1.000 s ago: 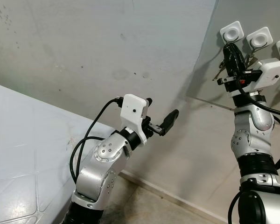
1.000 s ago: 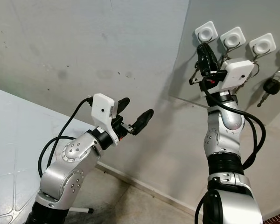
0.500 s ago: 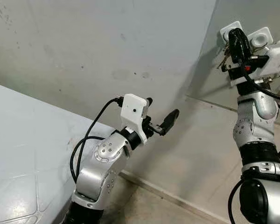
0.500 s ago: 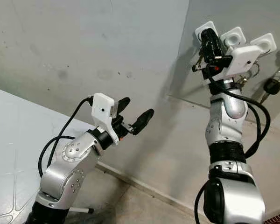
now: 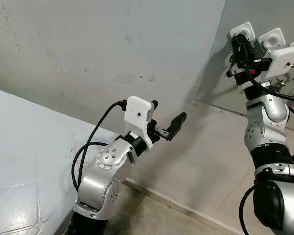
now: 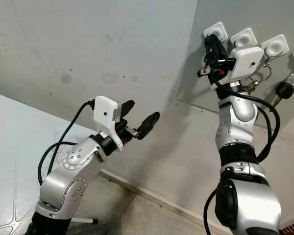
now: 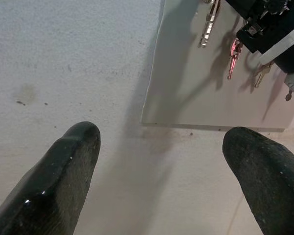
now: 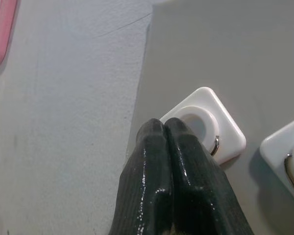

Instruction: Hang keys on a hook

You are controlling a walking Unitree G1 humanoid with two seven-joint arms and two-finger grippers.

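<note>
My right gripper point(image 5: 236, 42) is raised against the leftmost white hook point(image 5: 243, 30) on the grey board point(image 6: 264, 14). Seen from the right wrist, its black fingers point(image 8: 186, 161) are pressed together with the tips on the hook's white plate point(image 8: 225, 128). A metal key ring point(image 8: 215, 145) curves out beside one fingertip at the peg. Silver keys point(image 7: 208, 24) dangle below that gripper in the left wrist view. My left gripper point(image 5: 169, 110) hovers open in mid-air before the wall, well below and left of the board, holding nothing.
Three more white hooks point(image 6: 244, 36) point(image 6: 275, 45) sit to the right on the board, with rings and keys hanging from them, including a black car key point(image 6: 284, 89). A pale concrete wall point(image 5: 112, 49) runs behind; a white table top point(image 5: 19, 147) lies at lower left.
My right gripper has risen with the keys from just below the leftmost hook up onto it, then shifted slightly left. The left arm has barely moved.
</note>
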